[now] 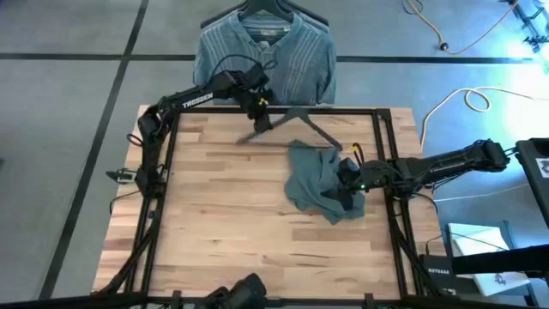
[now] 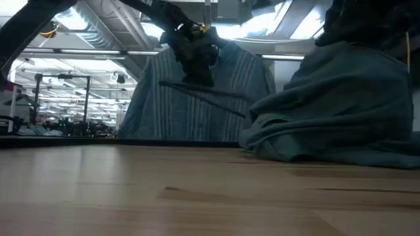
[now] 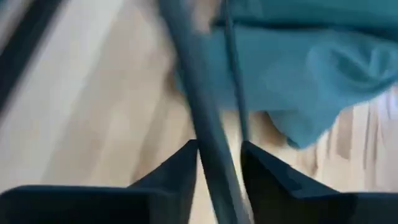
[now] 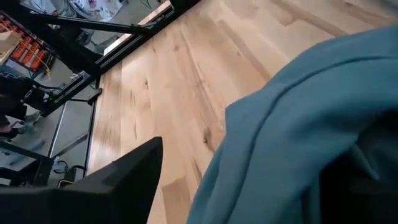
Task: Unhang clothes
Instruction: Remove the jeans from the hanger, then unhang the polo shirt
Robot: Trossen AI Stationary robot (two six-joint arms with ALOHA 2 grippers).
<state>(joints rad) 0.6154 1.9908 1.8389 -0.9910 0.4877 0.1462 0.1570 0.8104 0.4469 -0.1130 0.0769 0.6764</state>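
Note:
A blue-grey striped shirt hangs on a hanger beyond the table's far edge. A plain grey T-shirt lies crumpled on the table, right of the middle. A thin dark hanger is above the table near the far edge. One of its arms reaches the T-shirt's far edge. My left gripper is shut on the hanger. My right gripper is at the T-shirt's right side, open, with one finger under its cloth. My left gripper pinches a thin bar of the hanger between its two fingers, coming from above and lying across the bar. In the low view the hanger is held off the tabletop, slanting down toward the T-shirt. My right gripper comes low from the table's right side and has its fingers wide apart. One finger shows bare; the cloth hides the other. The rest of the shirt lies slack on the table.
A dark metal frame runs along the table's sides. The near and left parts of the wooden top are bare. Cables lie on the floor at the far right.

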